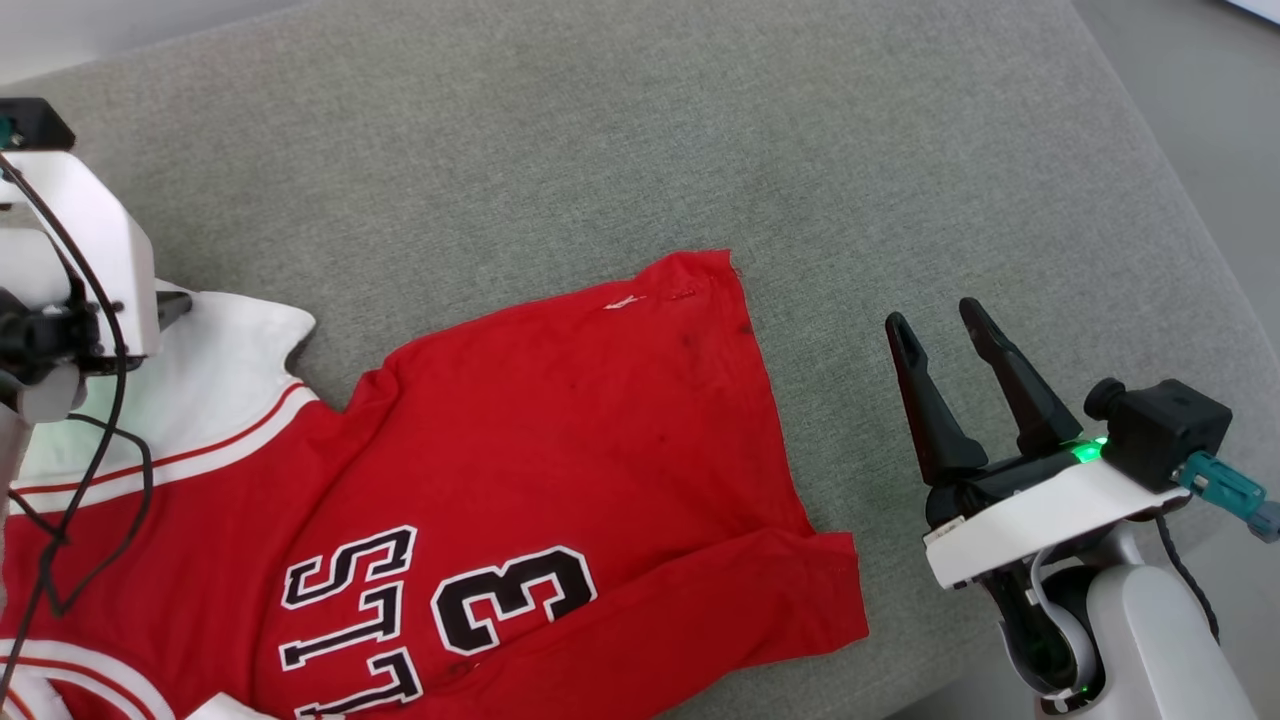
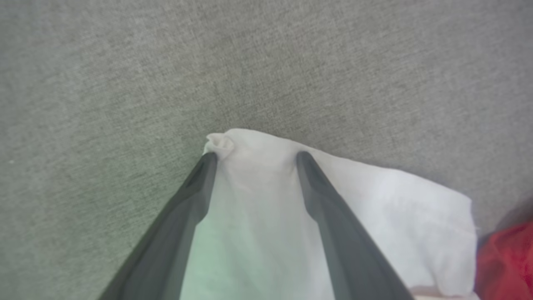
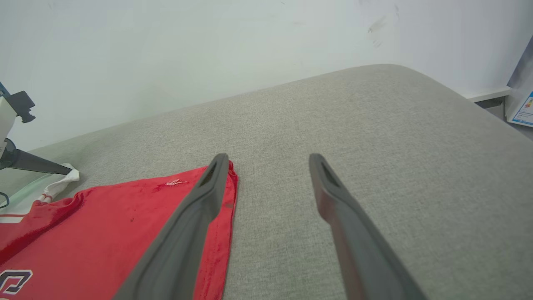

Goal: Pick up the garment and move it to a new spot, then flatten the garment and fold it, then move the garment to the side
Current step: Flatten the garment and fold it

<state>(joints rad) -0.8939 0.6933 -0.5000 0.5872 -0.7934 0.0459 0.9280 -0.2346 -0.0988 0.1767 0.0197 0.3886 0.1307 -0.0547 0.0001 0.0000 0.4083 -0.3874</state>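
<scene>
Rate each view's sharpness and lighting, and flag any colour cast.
Head view: sharp, evenly lit, a green light glowing behind the right tool. Left wrist view: soft throughout, green cast on the garment. Right wrist view: crisp cushion, finger bases blurred.

Head camera: we look steeply down on the cushion point(image 1: 500, 150) from well above. Left wrist camera: close over the jersey point(image 2: 395, 208), at its white sleeve, facing down. Right wrist camera: low, looking across the cushion to the wall point(image 3: 166, 50). All three share the jersey.
</scene>
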